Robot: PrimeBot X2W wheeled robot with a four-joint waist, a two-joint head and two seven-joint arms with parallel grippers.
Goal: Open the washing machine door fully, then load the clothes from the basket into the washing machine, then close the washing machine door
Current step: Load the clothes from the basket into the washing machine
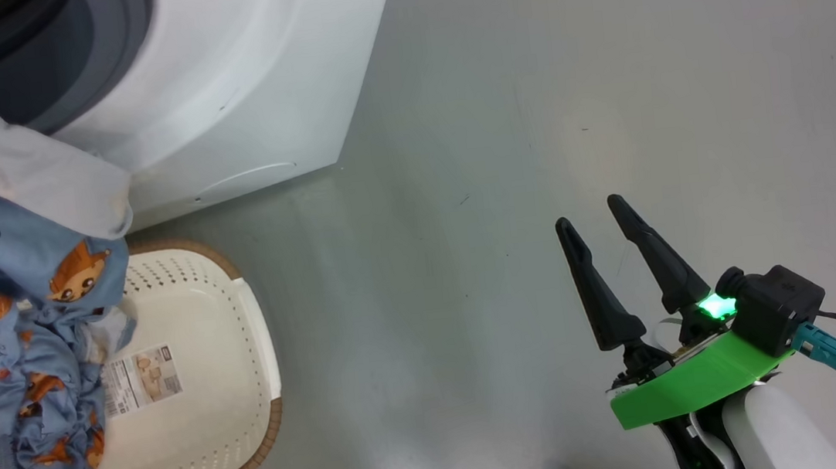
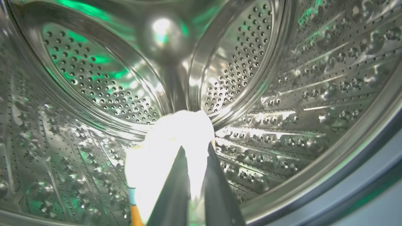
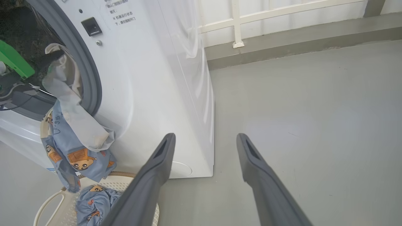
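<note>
- Right tool (image 1: 590,212), in the head view, sits at the near right above the bare floor (image 1: 528,98), its two dark fingers spread with nothing between them. At the far left the washing machine (image 1: 240,90) has its mouth uncovered, so the door-opening step reads as done. The clothes (image 1: 10,269) hang in one long run from that mouth down into the basket (image 1: 258,337), which stands on the floor just in front of the machine. A blue bundle lies in the basket's left part, beside the paper label (image 1: 142,381) on its bottom.
- In the left wrist view, the left tool (image 2: 196,147) is inside the perforated steel drum (image 2: 329,78). Its fingers are drawn close together on a pale piece of the clothes that is washed out by glare. The drum walls around it look bare, so I judge loading to be at its first item.
- In the right wrist view, the right tool is wide open and empty, pointing past the machine's right corner. Cream and blue fabric drapes over the grey gasket (image 3: 94,84) and down the white front to the basket. What remains is getting the rest of the fabric in, then closing the door. The floor is smooth grey with a faint sheen. At the far side a low grey kerb runs under a white rail (image 3: 282,14).
</note>
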